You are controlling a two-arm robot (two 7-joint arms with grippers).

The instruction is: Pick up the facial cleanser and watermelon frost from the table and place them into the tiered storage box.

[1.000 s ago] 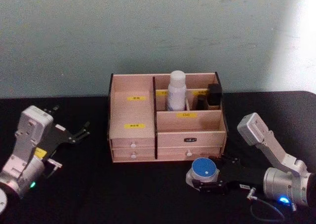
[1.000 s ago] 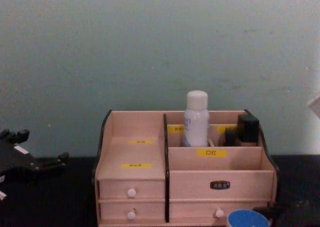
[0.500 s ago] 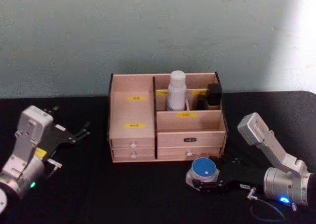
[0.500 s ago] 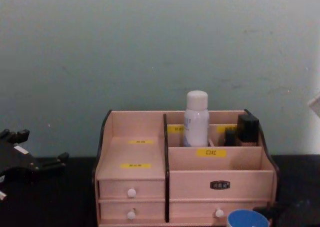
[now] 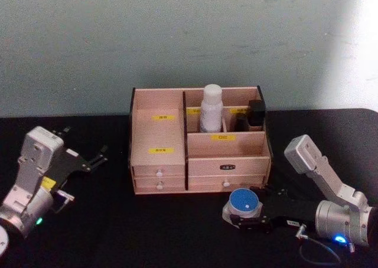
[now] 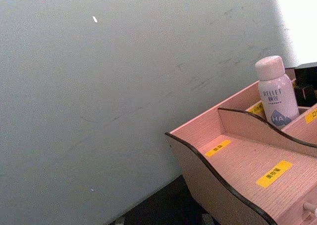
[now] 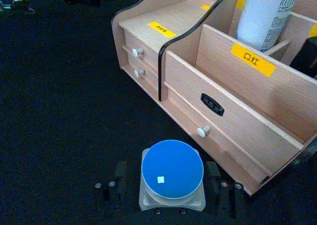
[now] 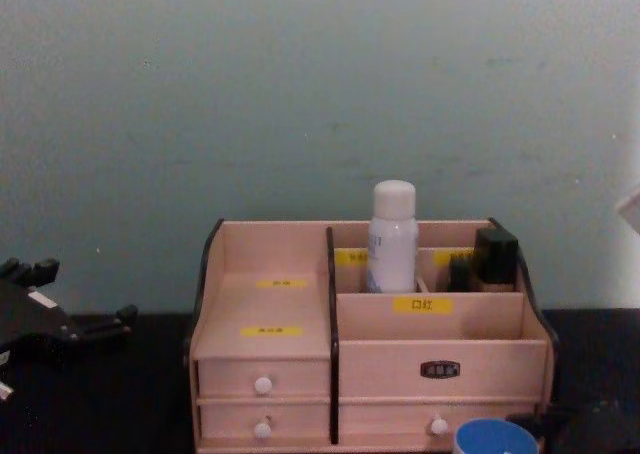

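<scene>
The tiered storage box (image 5: pixel 159 162) stands at the middle of the black table, a pinkish wooden organizer with yellow labels and white-knobbed drawers. A white bottle, the facial cleanser (image 5: pixel 211 108), stands upright in its rear middle compartment. The watermelon frost (image 5: pixel 244 203), a small pale jar with a round blue lid, sits on the table in front of the box's right drawers. My right gripper (image 7: pixel 171 197) is open, with one finger on each side of the jar's base. My left gripper (image 5: pixel 82 144) rests open at the far left, well away from the box.
A black item (image 5: pixel 256 114) fills the box's rear right compartment. The box's left stepped shelves (image 6: pixel 237 160) and front right compartment (image 7: pixel 237 111) hold nothing. Bare black table (image 5: pixel 147 226) lies in front of the box and to both sides. A pale wall stands close behind.
</scene>
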